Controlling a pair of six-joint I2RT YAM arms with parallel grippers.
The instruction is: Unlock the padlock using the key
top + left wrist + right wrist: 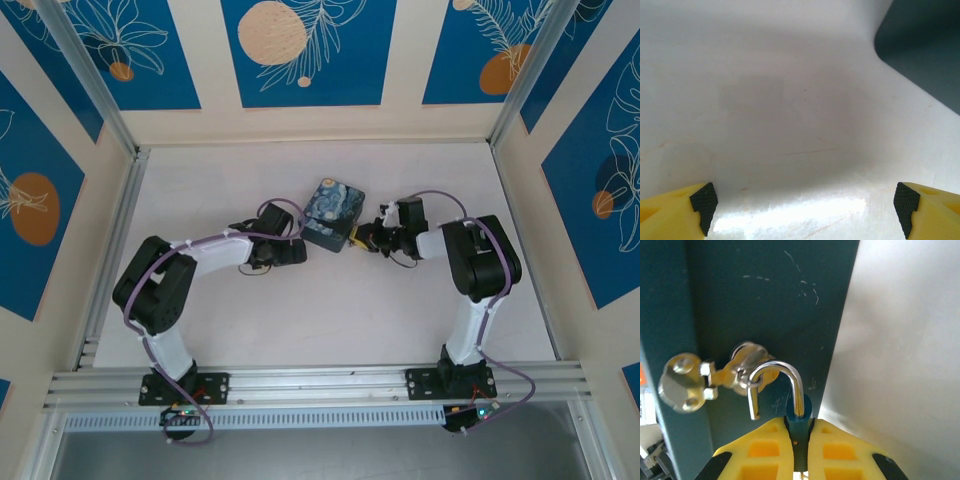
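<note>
Padlock [800,415], pinched in the closed right gripper [800,452] at lower centre, shows its shackle [796,382] sprung though hooked through the hasp [742,371], so unlocking seems done; left gripper [804,205] gapes empty.

The padlock [798,405] shackle is polished bright metal, the hasp [715,377] glossy and brass-coloured, the box [765,300] matt and scratched, the fingers [760,450] smooth yellow plastic, the tabletop [790,125] faintly glossy.
</note>
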